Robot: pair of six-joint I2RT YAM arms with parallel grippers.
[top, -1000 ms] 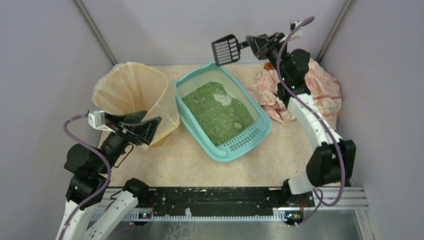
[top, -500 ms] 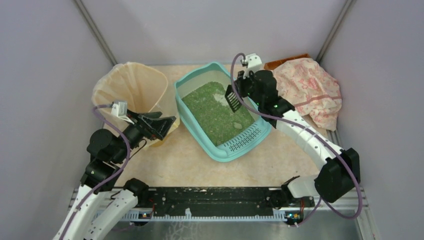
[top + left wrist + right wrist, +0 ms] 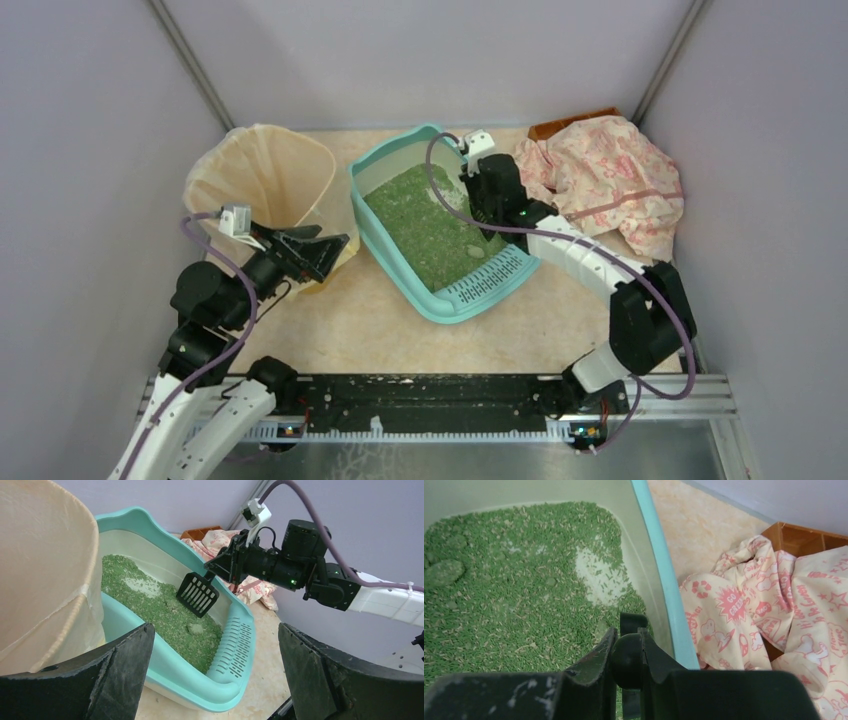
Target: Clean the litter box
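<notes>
1. Your right arm rises from its base at the near right edge of the table (image 3: 400, 340). It bends at an elbow on the right, and its forearm runs far and left to the litter box (image 3: 452, 303).
2. The right gripper (image 3: 220, 570) hangs over the far right part of the box, wrist tipped downward. Its fingers (image 3: 599, 660) are clamped on the round black handle of a slotted black scoop (image 3: 198, 594).
3. The scoop blade slants down and left over the green granules (image 3: 430, 225). You cannot tell whether its lower edge touches them.
4. The litter box sits slantwise in the middle of the table, with its slotted grate (image 3: 490, 275) at the near right end. A grey-green clump (image 3: 473, 251) lies in the granules just beyond the grate, and a pale patch (image 3: 596, 575) shows nearer the far end.
5. Your left arm is folded at the near left, with its forearm pointing far and slightly right.
6. The left gripper (image 3: 325, 245) sits just beside the near right wall of the beige bag-lined bin (image 3: 262, 180), aimed at the litter box. Its jaws are spread wide and hold nothing.
7. The bin stands just left of the litter box.
8. A patterned cloth (image 3: 610, 170) is heaped at the far right, partly over a brown box (image 3: 565, 125).
</notes>
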